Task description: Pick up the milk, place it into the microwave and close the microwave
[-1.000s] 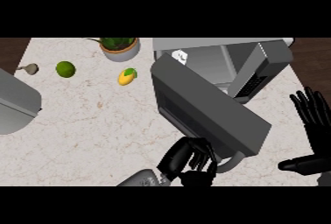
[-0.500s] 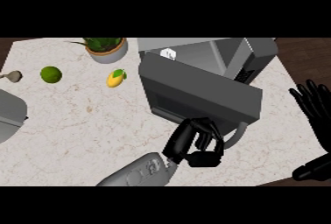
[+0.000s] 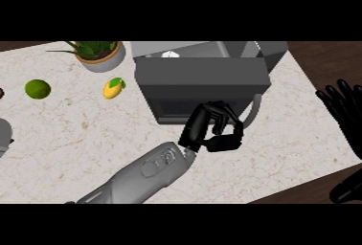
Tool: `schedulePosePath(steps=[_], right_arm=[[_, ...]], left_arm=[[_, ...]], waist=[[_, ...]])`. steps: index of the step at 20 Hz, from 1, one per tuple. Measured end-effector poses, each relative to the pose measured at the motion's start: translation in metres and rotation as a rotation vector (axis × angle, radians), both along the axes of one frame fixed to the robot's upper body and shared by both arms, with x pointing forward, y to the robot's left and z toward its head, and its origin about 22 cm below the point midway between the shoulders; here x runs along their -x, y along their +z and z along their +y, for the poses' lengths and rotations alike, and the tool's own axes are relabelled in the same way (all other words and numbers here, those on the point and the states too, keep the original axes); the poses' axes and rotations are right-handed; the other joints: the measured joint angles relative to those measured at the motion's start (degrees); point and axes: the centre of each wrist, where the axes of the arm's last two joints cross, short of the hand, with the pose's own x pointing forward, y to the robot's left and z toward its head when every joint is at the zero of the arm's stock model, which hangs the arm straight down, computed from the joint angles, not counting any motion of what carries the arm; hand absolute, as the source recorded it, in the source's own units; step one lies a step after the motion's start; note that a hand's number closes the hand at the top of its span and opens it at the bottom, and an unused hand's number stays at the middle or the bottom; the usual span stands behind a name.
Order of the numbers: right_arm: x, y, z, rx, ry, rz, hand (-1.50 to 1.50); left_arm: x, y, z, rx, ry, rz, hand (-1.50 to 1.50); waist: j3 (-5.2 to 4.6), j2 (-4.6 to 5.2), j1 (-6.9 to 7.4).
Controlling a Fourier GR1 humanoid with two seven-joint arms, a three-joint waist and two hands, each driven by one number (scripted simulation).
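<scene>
The dark grey microwave (image 3: 205,72) stands at the back of the counter, its door (image 3: 201,88) swung almost flat against the front. A small white bit of the milk (image 3: 170,54) shows just behind the door's top edge, inside the microwave; the rest is hidden. My left hand (image 3: 212,130) rests against the door's lower front beside the grey handle (image 3: 254,107), fingers relaxed and bent, holding nothing. At the right edge my right hand (image 3: 345,115) is open with fingers up, resting clear of the microwave.
A potted plant (image 3: 99,52) stands at the back left, with a yellow fruit (image 3: 113,88) and a green lime (image 3: 37,88) in front of it. A grey object (image 3: 4,136) shows at the left edge. The counter (image 3: 71,139) ends at the right, near my right hand.
The microwave door has swung from wide open to nearly shut, with my left hand following it inward. The right hand stayed at the right edge.
</scene>
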Motion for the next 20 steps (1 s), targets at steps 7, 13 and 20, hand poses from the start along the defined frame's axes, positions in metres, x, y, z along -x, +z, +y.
schedulePosePath(steps=[7,13,20], right_arm=[[-0.003,0.013,0.000,-0.013,0.049,-0.004,-1.50],[-0.007,0.027,-0.002,-0.016,0.074,-0.020,-1.50],[-0.010,0.044,-0.003,-0.011,0.095,-0.046,-1.50]], left_arm=[[-0.024,0.021,0.002,0.121,0.100,0.010,1.50],[-0.034,0.025,0.005,0.178,0.126,0.003,1.50],[-0.035,0.022,0.007,0.224,0.135,-0.016,1.50]], waist=[[-0.13,1.00,-1.93],[-0.06,1.47,-2.85],[0.02,1.51,-3.59]])
